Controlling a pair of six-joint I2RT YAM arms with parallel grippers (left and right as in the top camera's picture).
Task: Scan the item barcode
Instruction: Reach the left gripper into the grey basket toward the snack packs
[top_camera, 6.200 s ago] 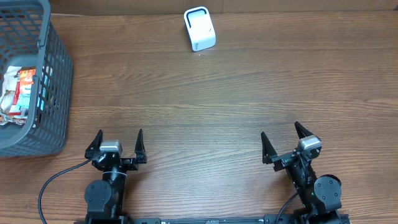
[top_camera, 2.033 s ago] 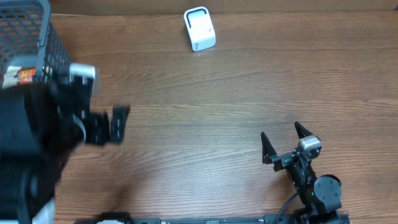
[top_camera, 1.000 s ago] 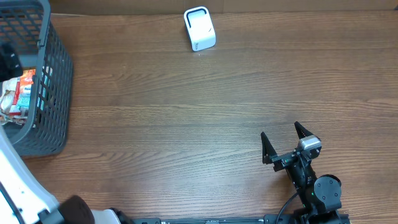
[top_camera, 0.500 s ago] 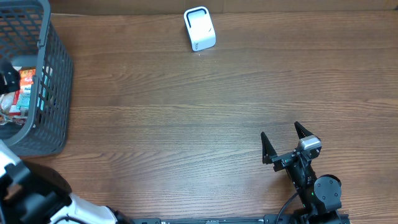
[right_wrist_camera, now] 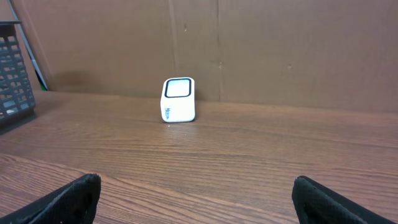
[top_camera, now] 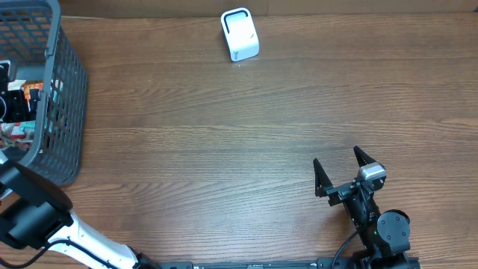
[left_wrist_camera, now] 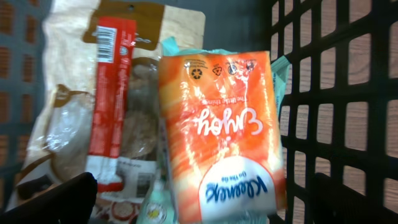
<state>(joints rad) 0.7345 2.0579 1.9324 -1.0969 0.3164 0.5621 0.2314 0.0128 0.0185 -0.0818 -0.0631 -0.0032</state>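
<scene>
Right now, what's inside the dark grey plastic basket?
An orange Kleenex tissue pack lies on top, partly covering a brown snack bag with a red label. A teal item peeks out underneath, mostly hidden.

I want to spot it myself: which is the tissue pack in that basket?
Find the grey mesh basket at the left edge of the table. Inside, over a brown-and-clear snack bag, is the Kleenex tissue pack: the only bright orange packet, with white lettering.

A small white box-shaped scanner (right_wrist_camera: 178, 99) with a dark-framed window stands upright on the brown wood-grain table (right_wrist_camera: 249, 155), near a brown cardboard wall (right_wrist_camera: 298, 43). A dark grey plastic mesh basket (right_wrist_camera: 12, 68) edges in at far left. The right gripper (right_wrist_camera: 199, 198) shows black fingertips (right_wrist_camera: 74, 196) spread wide at the bottom corners.
</scene>
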